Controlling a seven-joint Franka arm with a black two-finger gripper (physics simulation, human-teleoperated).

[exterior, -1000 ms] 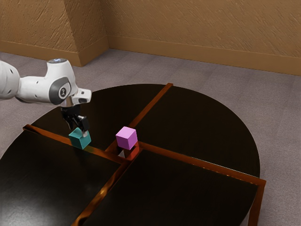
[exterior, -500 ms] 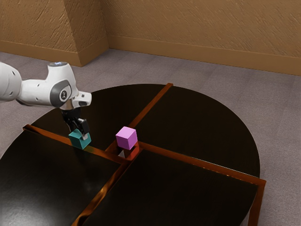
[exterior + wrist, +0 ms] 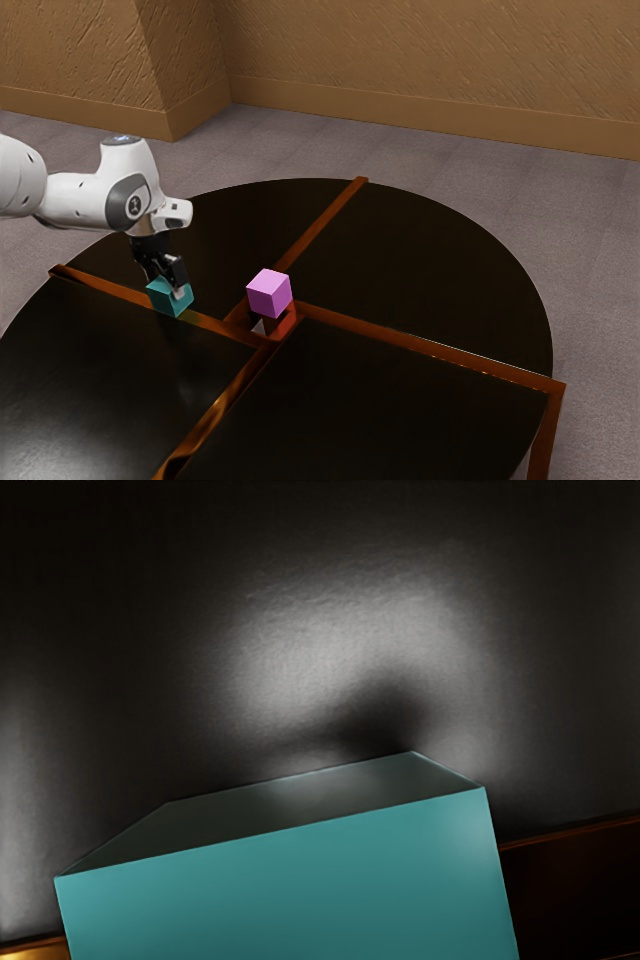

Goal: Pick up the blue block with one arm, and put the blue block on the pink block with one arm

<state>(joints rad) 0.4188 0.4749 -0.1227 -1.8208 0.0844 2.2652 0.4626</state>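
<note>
Teal blk (image 3: 168,299), pink blk (image 3: 269,292), black tbl (image 3: 420,270) w/ orange dividers (image 3: 330,214).

Glossy black tabletop (image 3: 400,260) with polished wooden dividers (image 3: 420,345); smooth matt blue block (image 3: 300,890); rough textured wall (image 3: 450,50)

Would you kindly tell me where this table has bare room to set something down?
On the table, the far section toward the exterior view's right, bounded by the wooden rails and round edge, is bare; so is the near one. Crowded: the rail crossing by the pink block, and the blue block under the pincer.
</note>
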